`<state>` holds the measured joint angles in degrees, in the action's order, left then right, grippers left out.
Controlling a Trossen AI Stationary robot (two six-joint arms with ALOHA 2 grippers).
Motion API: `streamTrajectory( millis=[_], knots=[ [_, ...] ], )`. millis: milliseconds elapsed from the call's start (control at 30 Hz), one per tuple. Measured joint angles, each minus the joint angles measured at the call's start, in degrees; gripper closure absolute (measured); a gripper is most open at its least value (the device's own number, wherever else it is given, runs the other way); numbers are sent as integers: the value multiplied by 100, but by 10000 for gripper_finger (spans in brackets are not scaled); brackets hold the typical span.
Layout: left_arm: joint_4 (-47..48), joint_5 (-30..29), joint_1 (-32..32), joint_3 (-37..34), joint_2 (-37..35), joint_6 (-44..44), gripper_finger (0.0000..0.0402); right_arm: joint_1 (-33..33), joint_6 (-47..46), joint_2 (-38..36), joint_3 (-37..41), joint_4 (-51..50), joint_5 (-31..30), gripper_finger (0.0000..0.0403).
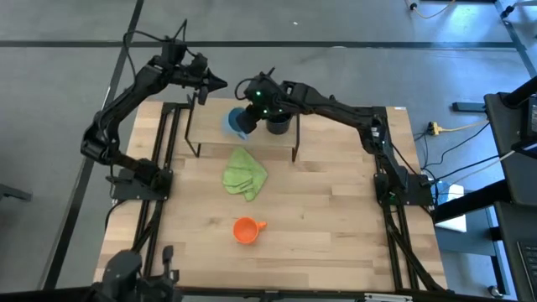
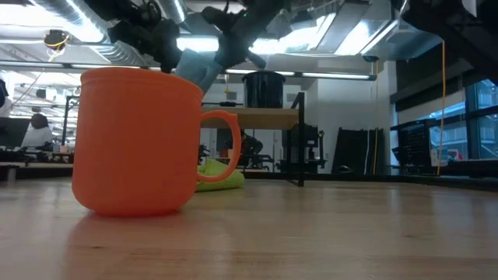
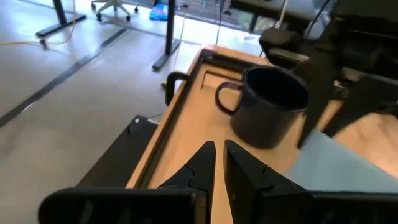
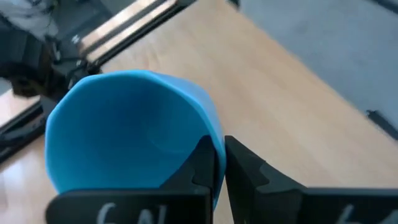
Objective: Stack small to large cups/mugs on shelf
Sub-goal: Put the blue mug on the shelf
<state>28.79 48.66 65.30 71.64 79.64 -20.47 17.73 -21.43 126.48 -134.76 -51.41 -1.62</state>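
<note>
- Light blue mug (image 1: pixel 236 122) hangs tilted over the shelf (image 1: pixel 220 112), just left of the navy mug (image 1: pixel 278 124).
- Right gripper (image 4: pixel 219 163) clamps its rim.
- Left gripper (image 3: pixel 219 163), nearly closed, holds nothing at the shelf's far left.

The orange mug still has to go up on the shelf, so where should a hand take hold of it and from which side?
Grip the small orange handled mug by its rim wall, coming straight down from above. It stands upright and alone on the wooden tabletop, mouth open upward; its handle points toward the right arm's side, so pinch the wall away from it.
</note>
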Motion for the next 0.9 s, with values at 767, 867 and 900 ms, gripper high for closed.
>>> streamTrajectory(
  millis=[767,867,900],
  knots=[
    [-110,-211,-22,-4,443,-93,374,312,67,-26,-33,403,463,379],
    [-26,-214,-19,-4,521,-93,374,322,53,-39,-28,228,342,372],
    [-9,-214,-28,-4,524,-94,374,322,57,-39,-26,193,254,371]
  ],
)
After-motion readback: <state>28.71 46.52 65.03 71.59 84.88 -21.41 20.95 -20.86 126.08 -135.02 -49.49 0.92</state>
